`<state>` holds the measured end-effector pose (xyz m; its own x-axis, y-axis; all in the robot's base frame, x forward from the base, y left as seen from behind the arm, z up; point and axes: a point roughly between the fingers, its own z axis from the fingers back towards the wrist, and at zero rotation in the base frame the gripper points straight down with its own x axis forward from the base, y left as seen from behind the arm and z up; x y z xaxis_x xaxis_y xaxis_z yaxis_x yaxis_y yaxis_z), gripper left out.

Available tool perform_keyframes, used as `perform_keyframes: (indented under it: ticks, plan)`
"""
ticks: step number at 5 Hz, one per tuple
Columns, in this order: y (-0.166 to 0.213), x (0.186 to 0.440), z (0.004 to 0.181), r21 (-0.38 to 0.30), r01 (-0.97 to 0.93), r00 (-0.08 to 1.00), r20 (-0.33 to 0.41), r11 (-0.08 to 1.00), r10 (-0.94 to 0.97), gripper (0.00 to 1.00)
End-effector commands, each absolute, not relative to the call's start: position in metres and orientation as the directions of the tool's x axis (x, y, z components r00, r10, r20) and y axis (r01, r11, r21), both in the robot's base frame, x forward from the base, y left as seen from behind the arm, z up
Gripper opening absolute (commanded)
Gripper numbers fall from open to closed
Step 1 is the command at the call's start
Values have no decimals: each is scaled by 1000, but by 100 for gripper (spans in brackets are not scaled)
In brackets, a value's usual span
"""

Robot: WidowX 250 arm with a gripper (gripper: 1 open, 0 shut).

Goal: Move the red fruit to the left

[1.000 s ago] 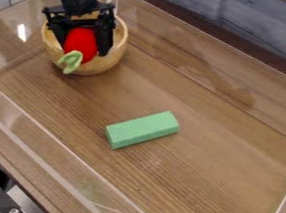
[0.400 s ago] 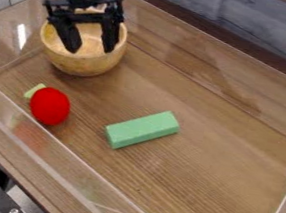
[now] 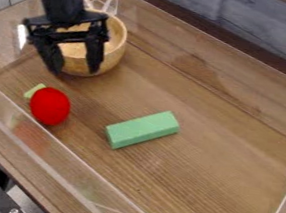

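The red fruit (image 3: 49,106), a small strawberry with a green cap at its upper left, lies on the wooden table near the front left. My gripper (image 3: 70,56) hangs open and empty just behind it, pointing down. Its black fingers (image 3: 48,57) are spread in front of the wooden bowl (image 3: 116,37) and hide part of the bowl. The fruit touches neither the fingers nor the bowl.
A green rectangular block (image 3: 143,129) lies at a slant in the middle of the table, right of the fruit. Clear plastic walls (image 3: 9,119) fence the wooden table along its front and sides.
A second ago the red fruit sat between the fingers at the bowl; now it lies on the table at the front left. The open gripper has shifted left and nearer the camera.
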<state>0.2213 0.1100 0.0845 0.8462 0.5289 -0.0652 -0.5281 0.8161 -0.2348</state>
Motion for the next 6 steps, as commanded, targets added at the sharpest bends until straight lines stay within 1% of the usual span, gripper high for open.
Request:
perform_keyframes:
  ticks: [1, 2, 3, 4, 5, 6]
  plan:
    - [116, 218, 87, -217, -559, 822, -19, 801, 569, 100]
    - [119, 213, 82, -211, -596, 795, -21, 775, 606, 0]
    - [117, 216, 93, -216, -582, 805, -15, 784, 593, 0]
    - [117, 225, 108, -224, -565, 815, -4, 794, 579, 0]
    - [116, 228, 116, -223, -521, 845, 3, 824, 535, 0]
    - [113, 221, 119, -212, -475, 873, 3, 854, 487, 0]
